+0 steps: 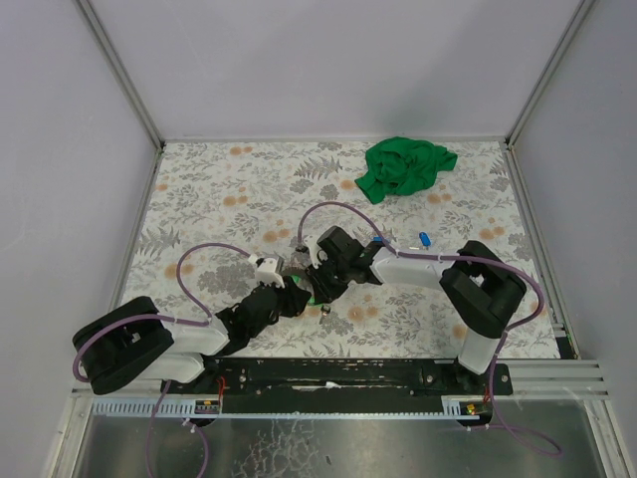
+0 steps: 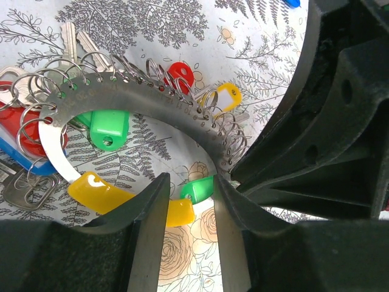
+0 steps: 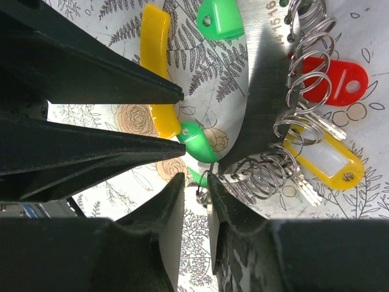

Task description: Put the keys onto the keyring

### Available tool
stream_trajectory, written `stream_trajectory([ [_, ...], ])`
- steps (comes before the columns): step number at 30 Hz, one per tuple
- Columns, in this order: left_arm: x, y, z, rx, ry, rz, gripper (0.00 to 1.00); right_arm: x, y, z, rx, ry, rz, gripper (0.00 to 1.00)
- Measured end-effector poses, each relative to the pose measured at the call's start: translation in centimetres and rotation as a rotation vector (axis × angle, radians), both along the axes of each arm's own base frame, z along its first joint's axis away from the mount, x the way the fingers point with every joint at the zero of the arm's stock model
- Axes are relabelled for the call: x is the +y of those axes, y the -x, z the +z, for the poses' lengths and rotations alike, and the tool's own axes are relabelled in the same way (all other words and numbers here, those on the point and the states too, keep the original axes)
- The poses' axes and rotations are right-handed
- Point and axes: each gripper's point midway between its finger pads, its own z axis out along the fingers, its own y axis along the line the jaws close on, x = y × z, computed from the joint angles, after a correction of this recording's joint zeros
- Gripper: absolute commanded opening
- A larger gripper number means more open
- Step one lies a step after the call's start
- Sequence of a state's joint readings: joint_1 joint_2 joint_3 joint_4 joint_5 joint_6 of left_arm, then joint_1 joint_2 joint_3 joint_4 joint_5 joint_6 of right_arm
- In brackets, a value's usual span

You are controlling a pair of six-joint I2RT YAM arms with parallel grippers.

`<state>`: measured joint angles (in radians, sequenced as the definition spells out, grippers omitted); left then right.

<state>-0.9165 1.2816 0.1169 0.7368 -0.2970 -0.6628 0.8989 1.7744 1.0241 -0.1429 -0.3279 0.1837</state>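
Note:
The keyring point(image 2: 152, 97) is a flat silvery band bent into a loop, with a yellow sleeve point(image 2: 100, 191) and many small split rings; it also shows in the right wrist view point(image 3: 261, 85). Keys with red point(image 2: 180, 76), yellow point(image 2: 226, 97), green point(image 2: 109, 128) and blue point(image 2: 36, 165) heads hang on it. My left gripper point(image 2: 189, 201) is part open at the sleeve's end and a green key head point(image 2: 197, 190). My right gripper point(image 3: 196, 182) is nearly closed on that green key's small ring point(image 3: 203, 193), right at the band's free end. In the top view both grippers point(image 1: 309, 287) meet mid-table.
A crumpled green cloth point(image 1: 406, 165) lies at the back right. A loose blue key point(image 1: 425, 239) lies just behind the right arm. Grey walls and metal rails enclose the flowered table point(image 1: 219, 189). The arms' bases and cables fill the near edge.

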Motion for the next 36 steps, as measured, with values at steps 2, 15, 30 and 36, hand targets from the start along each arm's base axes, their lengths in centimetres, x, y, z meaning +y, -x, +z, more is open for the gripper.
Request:
stream_trajectory([
  [2,0.0,0.0,0.0,0.000,0.001,0.002,0.33,-0.1,-0.1,-0.1,-0.003,0.009,-0.004,0.25],
  [15,0.0,-0.1,0.0,0.005,0.007,0.006,0.33,-0.3,-0.2,-0.3,-0.015,0.036,0.000,0.09],
  [30,0.1,-0.2,0.2,0.011,0.021,0.017,0.32,0.6,1.0,1.0,-0.089,-0.027,0.048,0.03],
  [36,0.1,-0.3,0.4,0.012,0.035,0.026,0.31,1.1,0.6,2.8,-0.152,-0.098,0.054,0.02],
])
